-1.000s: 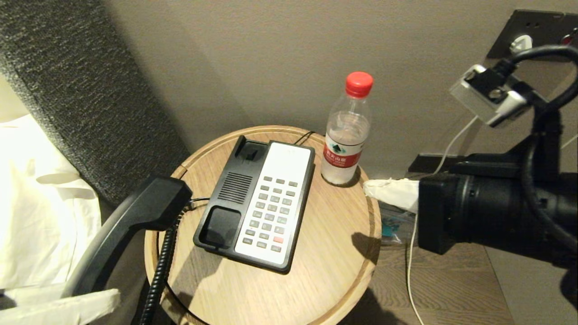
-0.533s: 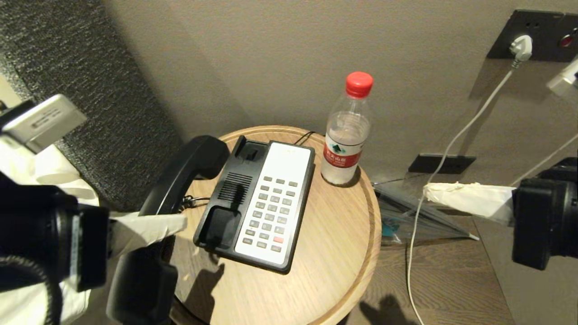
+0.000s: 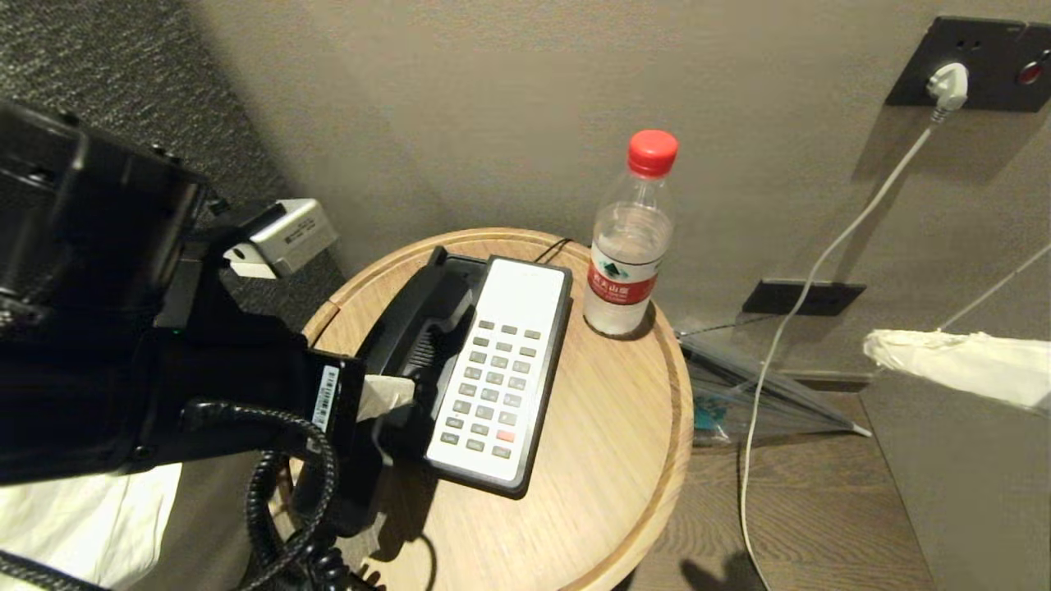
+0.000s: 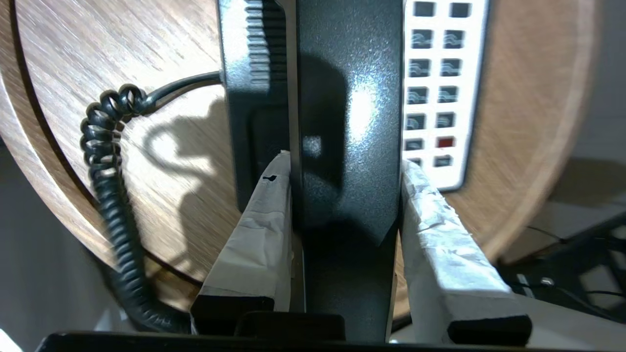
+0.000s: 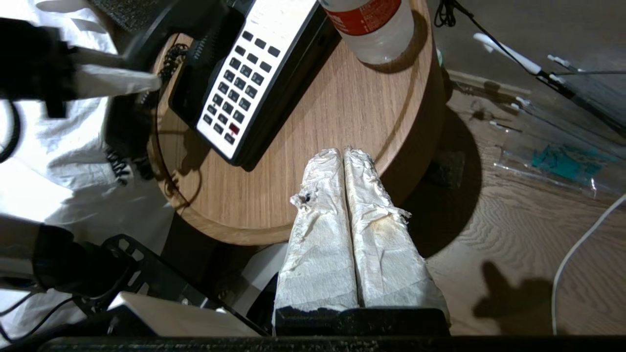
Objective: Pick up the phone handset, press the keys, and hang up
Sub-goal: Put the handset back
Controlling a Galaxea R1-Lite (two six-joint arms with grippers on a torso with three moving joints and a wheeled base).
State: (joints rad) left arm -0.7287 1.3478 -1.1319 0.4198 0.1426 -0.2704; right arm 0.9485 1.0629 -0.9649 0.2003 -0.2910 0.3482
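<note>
The black phone handset (image 3: 408, 316) lies lengthwise over the cradle side of the phone base (image 3: 538, 345), its far end down at the far cradle. My left gripper (image 3: 392, 402) is shut on the handset's near half. In the left wrist view its white-wrapped fingers (image 4: 266, 205) press both flanks of the handset (image 4: 349, 98) beside the grey keys (image 4: 430, 93). The coiled cord (image 4: 105, 166) hangs off the table's left edge. My right gripper (image 3: 872, 346) hovers off the table to the right, shut and empty (image 5: 342, 152).
The phone sits on a round wooden side table (image 3: 591, 492) with a raised rim. A red-capped water bottle (image 3: 628, 246) stands to the right of the base, by its far end. A white cable (image 3: 788, 328) runs from a wall socket (image 3: 948, 82) to the floor. White bedding (image 3: 82, 517) lies on the left.
My left arm swung in from the left and carried the handset from beside the table onto the base's cradle side. My right arm drew back to the right, away from the table.
</note>
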